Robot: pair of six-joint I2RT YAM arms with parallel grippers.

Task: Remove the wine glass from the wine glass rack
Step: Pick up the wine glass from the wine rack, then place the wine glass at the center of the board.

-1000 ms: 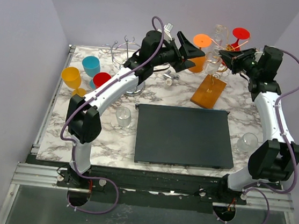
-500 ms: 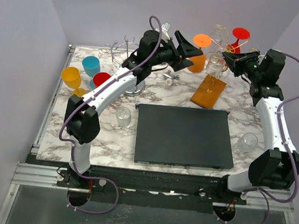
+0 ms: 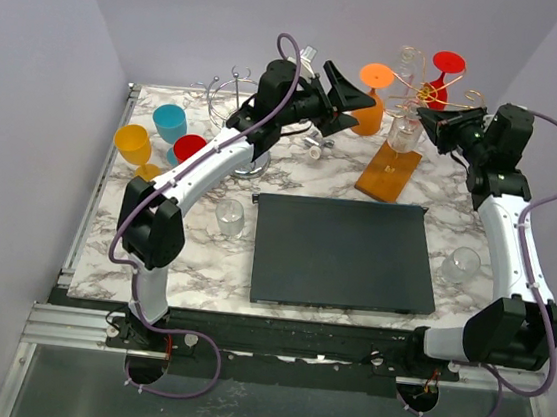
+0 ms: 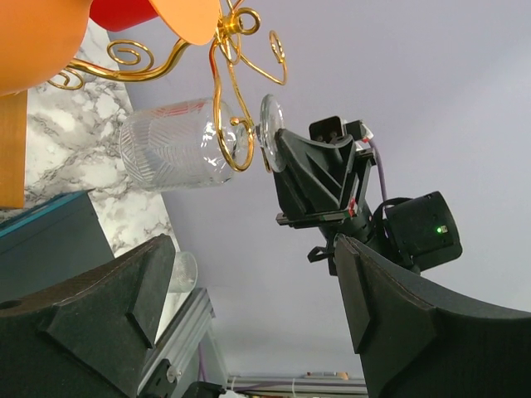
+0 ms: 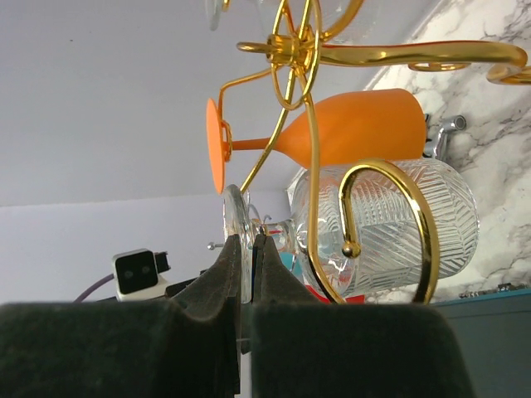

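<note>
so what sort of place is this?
Probably a robot test cell: plain walls box in a marble-look table, an aluminium rail frame runs along its near edge, and glasses hang on a wine glass rack.

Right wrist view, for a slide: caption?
Right fingers pinching a clear ribbed wine glass hung on the gold wire rack.

Wine glass rack [image 3: 388,171]: smooth orange-brown wooden base, polished gold metal wire. Wine glass [image 5: 390,224]: clear, glossy, ribbed glass. Orange wine glass [image 5: 348,128]: opaque, satin finish. Desk [image 3: 292,175]: marble-patterned, smooth. Mat [image 3: 339,251]: dark, matt.
</note>
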